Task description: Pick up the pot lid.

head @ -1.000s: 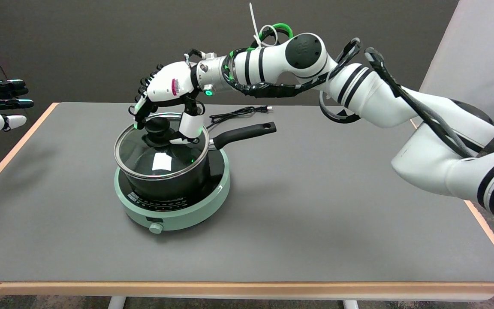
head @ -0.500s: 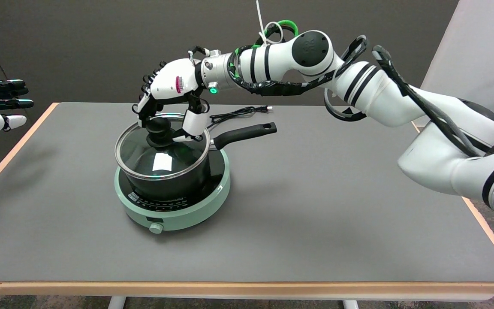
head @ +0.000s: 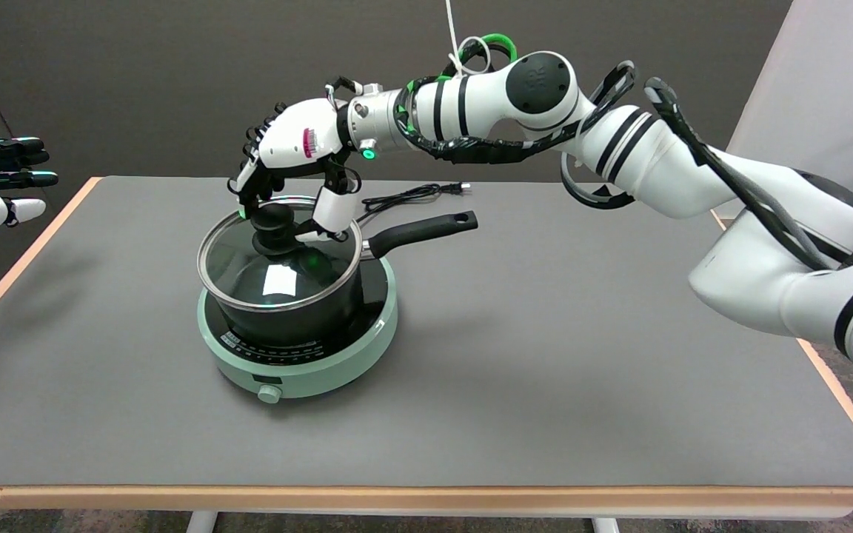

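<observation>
The round glass pot lid (head: 278, 268) with a metal rim and black knob sat flat on the black long-handled pot (head: 338, 292), atop the mint-green round cooker (head: 323, 366), while the white-and-black right hand (head: 289, 174) pinched the knob from above.

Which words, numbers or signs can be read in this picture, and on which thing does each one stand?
None can be read.
Induction cooker: white print along its black top, too small to read.
Pot lid: a white patch of light reflects off the glass, blank or blurred.
Right hand: a small pink label on its back, marks not readable.
Right arm: a faint embossed mark on the dark round joint cap, not readable.
</observation>
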`<state>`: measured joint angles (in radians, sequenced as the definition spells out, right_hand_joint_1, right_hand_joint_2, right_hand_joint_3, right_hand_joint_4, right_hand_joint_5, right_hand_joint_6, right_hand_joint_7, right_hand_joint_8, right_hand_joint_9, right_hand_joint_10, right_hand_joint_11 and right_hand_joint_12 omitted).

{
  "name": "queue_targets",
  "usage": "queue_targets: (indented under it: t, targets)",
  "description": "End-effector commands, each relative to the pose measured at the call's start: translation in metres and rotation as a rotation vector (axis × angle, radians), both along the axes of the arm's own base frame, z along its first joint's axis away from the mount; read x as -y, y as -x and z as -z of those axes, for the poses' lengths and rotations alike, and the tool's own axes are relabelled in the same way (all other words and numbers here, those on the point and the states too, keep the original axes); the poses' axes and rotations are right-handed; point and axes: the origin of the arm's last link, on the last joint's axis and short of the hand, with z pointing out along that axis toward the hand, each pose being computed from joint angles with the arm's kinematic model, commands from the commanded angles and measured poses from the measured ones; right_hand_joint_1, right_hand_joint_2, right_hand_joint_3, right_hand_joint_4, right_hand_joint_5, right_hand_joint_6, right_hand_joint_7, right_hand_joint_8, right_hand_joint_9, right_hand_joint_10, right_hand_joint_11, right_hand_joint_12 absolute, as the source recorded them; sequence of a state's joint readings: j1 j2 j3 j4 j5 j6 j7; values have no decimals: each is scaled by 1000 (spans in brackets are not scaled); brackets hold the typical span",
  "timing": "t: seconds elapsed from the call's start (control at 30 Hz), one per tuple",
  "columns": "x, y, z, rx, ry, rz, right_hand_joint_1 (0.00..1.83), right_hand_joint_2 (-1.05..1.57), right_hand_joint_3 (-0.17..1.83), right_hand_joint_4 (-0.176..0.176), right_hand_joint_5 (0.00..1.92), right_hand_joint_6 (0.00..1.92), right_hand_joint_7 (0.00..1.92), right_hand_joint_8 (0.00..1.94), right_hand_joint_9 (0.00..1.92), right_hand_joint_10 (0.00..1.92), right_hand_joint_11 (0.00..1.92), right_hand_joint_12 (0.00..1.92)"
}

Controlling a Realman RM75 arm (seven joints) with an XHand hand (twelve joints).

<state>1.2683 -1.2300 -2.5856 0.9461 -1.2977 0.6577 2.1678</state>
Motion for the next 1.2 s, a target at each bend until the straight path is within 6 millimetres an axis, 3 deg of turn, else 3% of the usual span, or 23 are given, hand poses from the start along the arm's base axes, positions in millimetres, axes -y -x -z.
queue_targets:
  t: [0.03, 0.17, 0.4, 1.2]
  targets:
    - [-8, 1, 7, 21, -38, 28, 869, 643, 868, 144, 541, 348, 581, 397, 611, 545, 293, 368]
    - [-11, 1, 9, 28, -52, 37, 866, 604, 921, 146, 470, 231, 577, 283, 592, 515, 273, 405]
    - [-13, 0, 9, 42, -61, 40, 863, 596, 934, 152, 468, 225, 577, 251, 590, 485, 268, 416]
    - [-7, 2, 3, 52, -19, 20, 906, 631, 904, 176, 568, 387, 635, 262, 620, 476, 288, 397]
